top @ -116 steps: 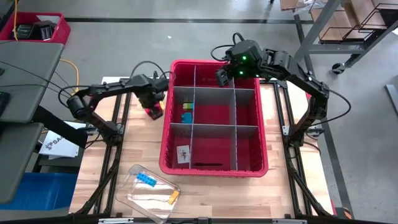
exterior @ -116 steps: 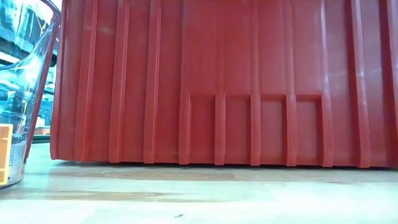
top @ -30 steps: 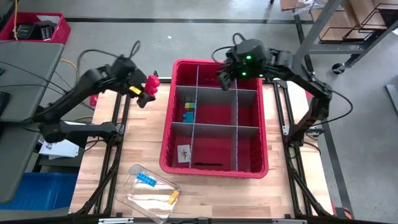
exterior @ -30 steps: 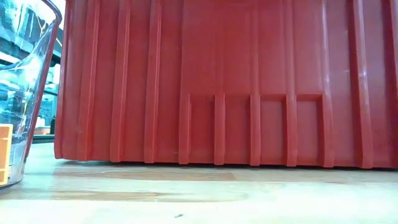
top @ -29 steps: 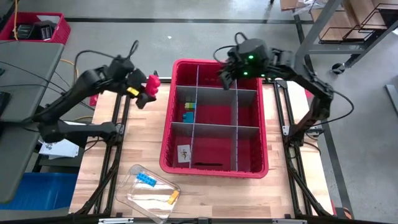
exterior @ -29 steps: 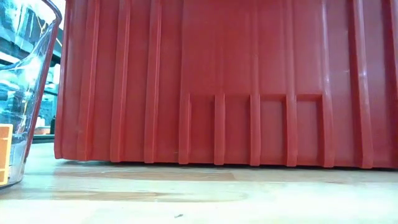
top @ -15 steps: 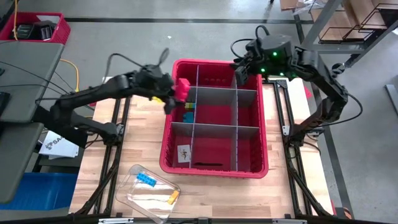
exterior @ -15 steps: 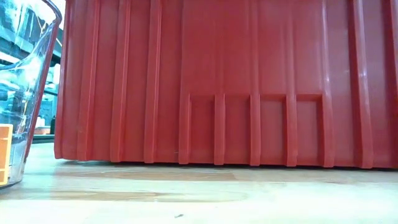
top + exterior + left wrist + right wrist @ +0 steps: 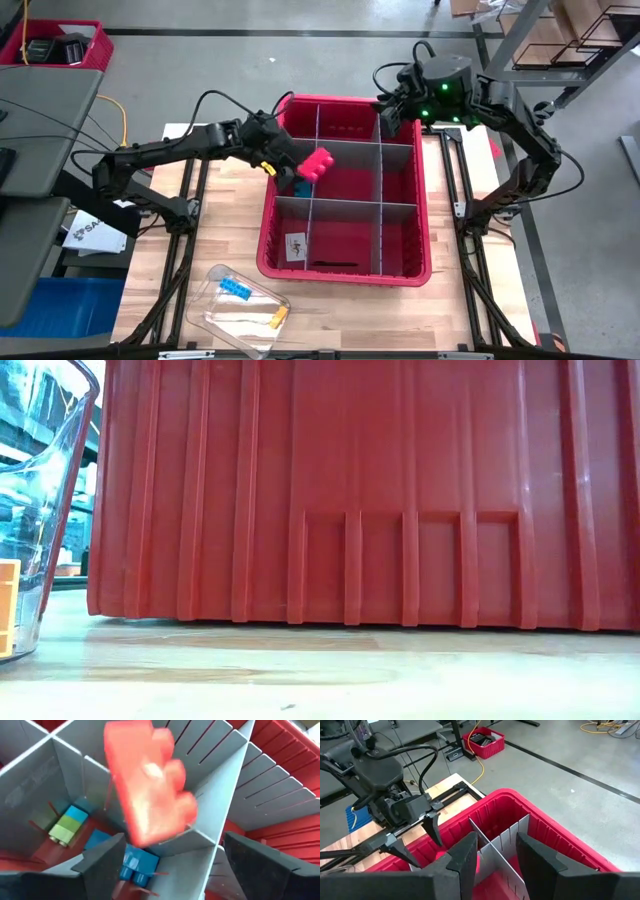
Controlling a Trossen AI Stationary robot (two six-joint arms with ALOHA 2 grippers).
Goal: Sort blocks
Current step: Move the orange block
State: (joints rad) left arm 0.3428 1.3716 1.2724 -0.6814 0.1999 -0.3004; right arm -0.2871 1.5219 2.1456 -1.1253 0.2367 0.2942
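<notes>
A red block (image 9: 318, 163) hangs free above the red bin (image 9: 420, 268)'s middle compartments, just beyond the spread fingers of the left gripper (image 9: 283, 172), its long axis tilted; the right gripper (image 9: 388, 113), parted and empty, hovers over the far rim.

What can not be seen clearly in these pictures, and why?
- Low view: the red bin fills the picture and hides both arms and every compartment.
- Left wrist view: the red block is blurred, and it covers part of the blue blocks below.
- High view: the small white thing in a front compartment is too small to name.
</notes>
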